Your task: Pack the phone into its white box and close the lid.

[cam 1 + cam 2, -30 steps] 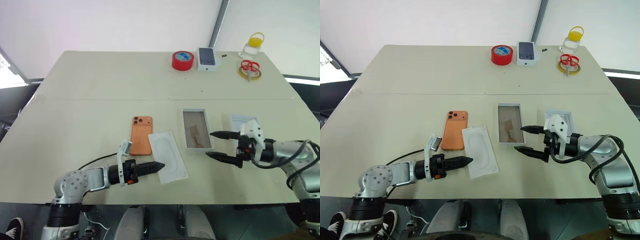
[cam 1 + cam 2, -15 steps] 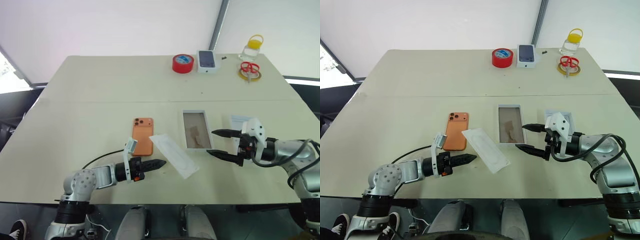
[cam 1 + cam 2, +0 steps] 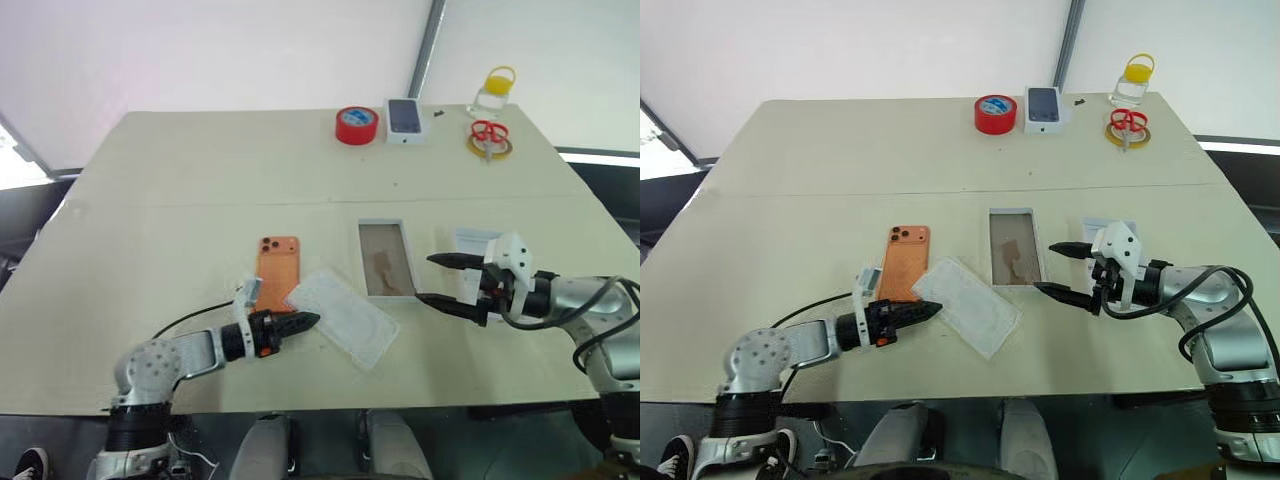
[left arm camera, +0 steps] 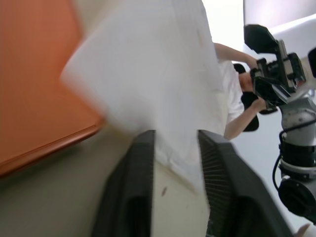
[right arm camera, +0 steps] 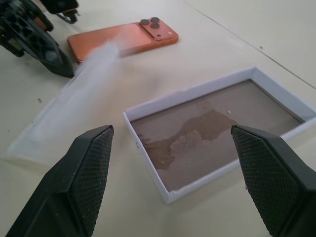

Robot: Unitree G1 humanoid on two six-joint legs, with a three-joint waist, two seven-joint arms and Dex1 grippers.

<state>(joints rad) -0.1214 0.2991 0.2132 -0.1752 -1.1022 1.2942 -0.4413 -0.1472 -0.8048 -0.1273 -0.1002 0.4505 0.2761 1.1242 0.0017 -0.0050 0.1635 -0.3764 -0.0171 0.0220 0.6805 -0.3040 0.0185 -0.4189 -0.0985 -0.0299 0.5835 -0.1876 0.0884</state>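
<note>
The orange phone [image 3: 277, 271] lies face down left of the middle, lenses toward the far side. The white box [image 3: 403, 262] stands open to its right, brownish floor showing [image 5: 187, 90]. The lid [image 3: 475, 240] lies white side up further right, partly behind my right gripper [image 3: 427, 279], which hovers open at the box's near right corner. A thin white insert sheet [image 3: 342, 318] lies askew between the phone and the box, one corner against the phone's near right edge. My left gripper [image 3: 308, 321] is low at the sheet's near left edge, its fingers [image 4: 133, 187] apart.
At the far edge stand a red tape roll [image 3: 356, 125], a small white box with a dark phone picture [image 3: 405, 119], red scissors on a yellow ring [image 3: 487, 138] and a yellow-capped jar [image 3: 490, 92]. A person [image 4: 229, 94] sits on the near side of the table.
The insert sheet, tipped up on edge half a second ago, has dropped flatter and swung toward the phone. My left gripper's fingers have drawn closer together. The right gripper has kept still; the camera shifted.
</note>
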